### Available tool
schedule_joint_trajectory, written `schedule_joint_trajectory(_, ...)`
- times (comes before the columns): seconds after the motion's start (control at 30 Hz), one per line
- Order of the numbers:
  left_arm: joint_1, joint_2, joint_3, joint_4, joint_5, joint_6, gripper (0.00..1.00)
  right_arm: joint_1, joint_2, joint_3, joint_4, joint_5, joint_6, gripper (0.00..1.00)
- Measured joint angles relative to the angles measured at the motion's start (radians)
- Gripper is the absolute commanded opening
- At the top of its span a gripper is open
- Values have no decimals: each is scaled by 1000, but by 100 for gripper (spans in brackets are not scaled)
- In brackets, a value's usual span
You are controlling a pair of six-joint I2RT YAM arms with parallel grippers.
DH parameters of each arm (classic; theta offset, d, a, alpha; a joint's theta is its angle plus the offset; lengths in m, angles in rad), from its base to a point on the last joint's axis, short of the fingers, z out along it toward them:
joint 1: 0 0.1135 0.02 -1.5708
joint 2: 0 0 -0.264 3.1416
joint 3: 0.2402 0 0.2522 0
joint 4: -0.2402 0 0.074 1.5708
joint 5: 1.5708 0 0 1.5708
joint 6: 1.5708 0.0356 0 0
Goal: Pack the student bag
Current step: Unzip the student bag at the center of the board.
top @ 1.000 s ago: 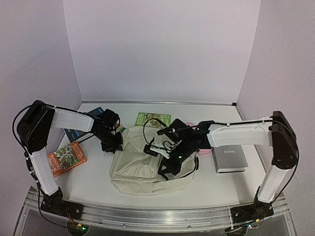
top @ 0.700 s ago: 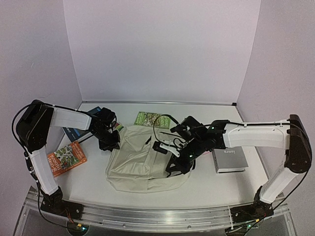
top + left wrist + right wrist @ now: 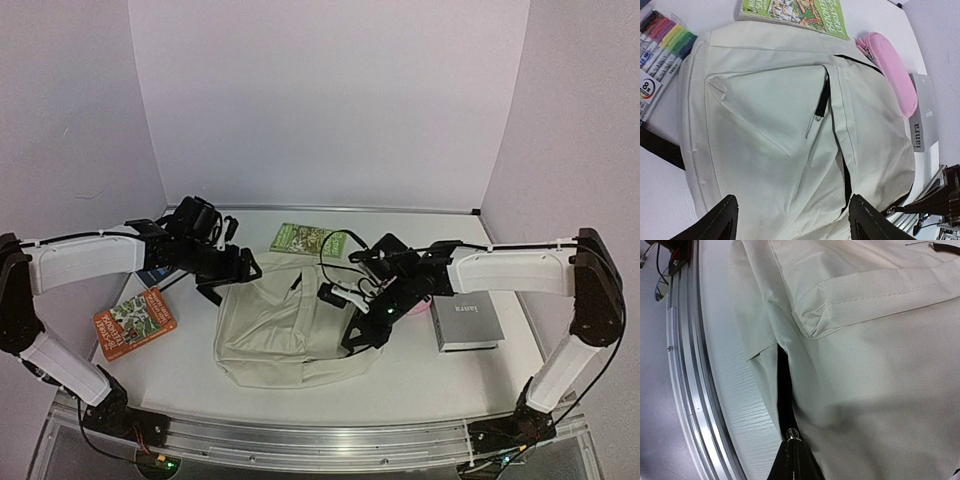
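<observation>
Student bag (image 3: 280,325) flat on white table (image 3: 420,385); left jaws spread, right jaws clenched.

Left gripper (image 3: 794,212) hovers over the cream front panel, fingers wide apart and holding nothing. Past its tips lies a green book (image 3: 795,12), with a marker set (image 3: 660,45) off to one side and a pink pencil case (image 3: 890,65) and grey box (image 3: 922,115) to the other. Right gripper (image 3: 794,457) is pinched shut at the end of the bag's black zipper slit (image 3: 784,390) (small metal bit at the tips, can't tell if it's gripped). Aluminium rail (image 3: 687,365) runs just beside it. Plain pale lilac walls (image 3: 330,100) on three sides.
</observation>
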Motion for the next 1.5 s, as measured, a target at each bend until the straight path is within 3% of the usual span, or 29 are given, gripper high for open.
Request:
schedule_joint_trajectory(0.1,-10,4,-39,20,31,1,75,-17,14,15,1,-40,11,8)
schedule_joint_trajectory(0.33,-11,27,-73,21,35,0,75,-26,57,16,-22,-96,-1,7)
schedule_joint_trajectory(0.43,-11,27,-73,21,33,0,74,-26,59,16,-48,-119,-22,11)
schedule_joint_trajectory(0.5,-11,27,-73,21,33,0,74,-26,59,15,-59,-128,-35,20)
schedule_joint_trajectory(0.57,-11,29,-73,21,33,0,74,-26,58,11,-68,-134,-50,39)
schedule_joint_trajectory(0.63,-11,36,-72,21,33,0,74,-26,54,4,-77,-135,-54,50)
schedule_joint_trajectory(0.73,-11,50,-72,21,33,0,74,-26,53,-5,-88,-136,-70,50)
schedule_joint_trajectory(0.9,-11,56,-72,21,32,-1,74,-26,53,-8,-93,-140,-84,34)
schedule_joint_trajectory(1.1,-11,56,-72,21,31,-2,74,-27,53,-8,-95,-138,-93,49)
schedule_joint_trajectory(1.27,-11,56,-72,21,31,-2,73,-54,53,-7,-97,-141,-85,43)
schedule_joint_trajectory(1.5,-11,56,-72,20,24,-2,73,-109,53,-7,-107,-147,-81,43)
